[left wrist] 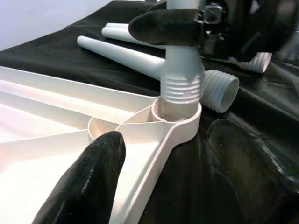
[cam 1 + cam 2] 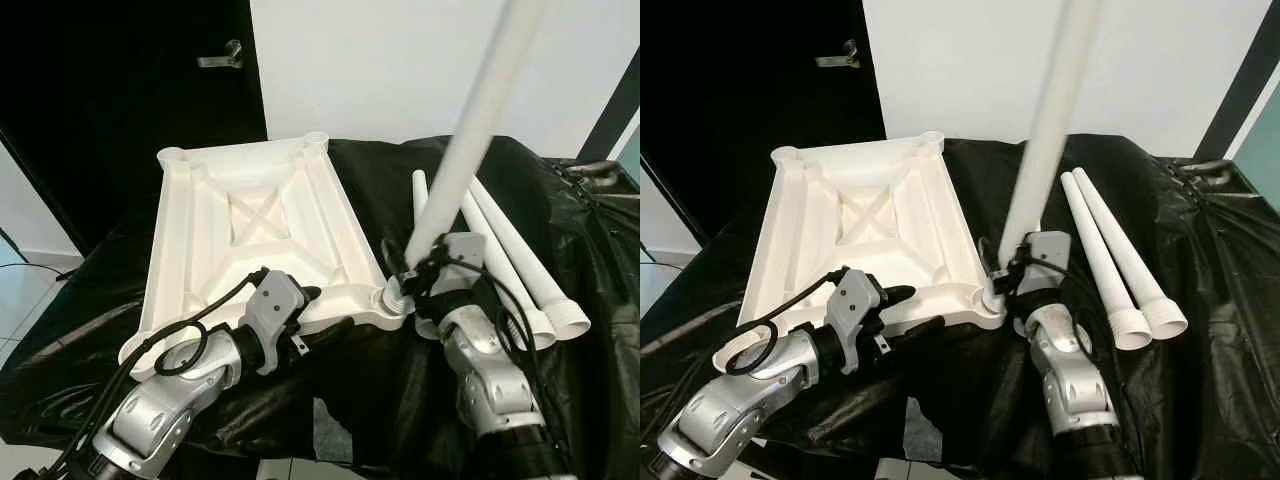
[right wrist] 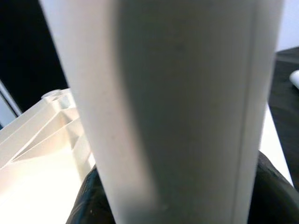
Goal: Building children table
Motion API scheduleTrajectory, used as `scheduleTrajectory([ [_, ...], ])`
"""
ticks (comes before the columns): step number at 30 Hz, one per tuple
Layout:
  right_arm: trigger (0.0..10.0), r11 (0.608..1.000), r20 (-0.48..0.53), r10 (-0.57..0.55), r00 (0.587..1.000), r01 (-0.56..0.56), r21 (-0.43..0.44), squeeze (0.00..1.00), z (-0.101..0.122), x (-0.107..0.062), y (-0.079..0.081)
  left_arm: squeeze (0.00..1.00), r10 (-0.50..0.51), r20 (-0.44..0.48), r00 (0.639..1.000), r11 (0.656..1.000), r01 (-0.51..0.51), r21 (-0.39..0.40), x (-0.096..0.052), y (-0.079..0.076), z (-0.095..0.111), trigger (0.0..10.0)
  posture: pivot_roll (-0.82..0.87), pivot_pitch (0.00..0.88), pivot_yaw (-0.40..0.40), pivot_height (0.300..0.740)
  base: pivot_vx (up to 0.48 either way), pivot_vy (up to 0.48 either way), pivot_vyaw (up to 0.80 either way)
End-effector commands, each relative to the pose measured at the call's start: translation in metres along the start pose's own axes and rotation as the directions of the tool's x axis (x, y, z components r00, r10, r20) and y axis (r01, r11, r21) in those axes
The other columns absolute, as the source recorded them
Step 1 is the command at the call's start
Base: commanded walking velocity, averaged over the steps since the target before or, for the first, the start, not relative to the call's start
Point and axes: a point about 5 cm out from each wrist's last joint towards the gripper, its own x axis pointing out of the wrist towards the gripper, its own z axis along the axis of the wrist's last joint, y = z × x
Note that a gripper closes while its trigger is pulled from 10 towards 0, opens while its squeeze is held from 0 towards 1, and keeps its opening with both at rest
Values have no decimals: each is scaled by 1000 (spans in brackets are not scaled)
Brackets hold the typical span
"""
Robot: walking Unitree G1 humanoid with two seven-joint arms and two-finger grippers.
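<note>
Left wrist view showed my right gripper (image 1: 180,28) grasping the leg (image 2: 470,130) in the tabletop (image 2: 250,220) corner socket; left gripper (image 2: 305,315) fingers seemed released astride its rim.

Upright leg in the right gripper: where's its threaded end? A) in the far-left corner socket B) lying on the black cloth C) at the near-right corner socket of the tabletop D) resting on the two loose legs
C: the right gripper holds the upright leg with its threads entering the corner socket of the upside-down tabletop.
</note>
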Motion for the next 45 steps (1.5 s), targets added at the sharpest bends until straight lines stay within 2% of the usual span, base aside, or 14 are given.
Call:
scheduleTrajectory([
  [1, 10000, 1000, -90, 2, 996, 0, 30, 0, -16, -1, -3, 0, -67, -9, 998, 998, 67, 15, -1, -1, 0, 10000, 113, 0, 16, 740, 0, 0, 0],
  [5, 10000, 998, -95, 58, 994, -56, 17, 0, -15, 4, 0, 0, -61, -6, 998, 998, 61, 19, -1, 0, 1, 10000, 120, 0, 12, 740, 0, 0, 0],
  [8, 10000, 987, -99, 149, 984, -154, -46, 0, -16, 4, 12, 0, -56, -1, 998, 998, 56, 16, -1, 1, 2, 10000, 121, 0, 11, 740, 0, 0, 0],
  [10, 10000, 987, -99, 149, 984, -154, -46, 0, -16, 4, 12, 0, -56, -1, 998, 998, 56, 16, -1, 1, 2, 10000, 121, 0, 11, 740, 0, 0, 0],
  [16, 10000, 970, -102, 225, 969, -232, -67, 0, -17, 4, 27, 0, -52, -1, 999, 999, 52, 15, -1, 1, 2, 10000, 123, 0, 7, 740, 0, 0, 0],
  [18, 10000, 958, -111, 257, 960, -268, -103, 0, -18, 2, 32, 0, -53, 1, 999, 999, 53, 15, -1, 1, 3, 10000, 123, 0, 5, 740, 0, 0, 0],
  [26, 10000, 970, -109, 235, 966, -240, -40, 0, -17, -2, 31, 0, -49, -1, 999, 999, 49, 16, 0, 1, 3, 10000, 113, 0, 4, 740, 0, 0, 0],
  [30, 10000, 978, -100, 201, 974, -205, -27, 0, -15, -2, 26, 0, -49, 5, 999, 999, 49, 16, 1, 2, 4, 10000, 106, 0, 8, 740, 0, 0, 0],
  [35, 10000, 991, -95, 127, 987, -123, 56, 0, -13, 0, 14, 0, -47, 9, 999, 999, 47, 20, 1, 4, 6, 10000, 106, 0, 6, 740, 0, 0, 0],
  [45, 10000, 992, -116, 65, 991, -51, 117, 0, -14, -1, 5, 0, -45, 13, 999, 999, 45, 21, 1, 4, 7, 10000, 109, 0, 5, 740, 0, 0, 0],
])
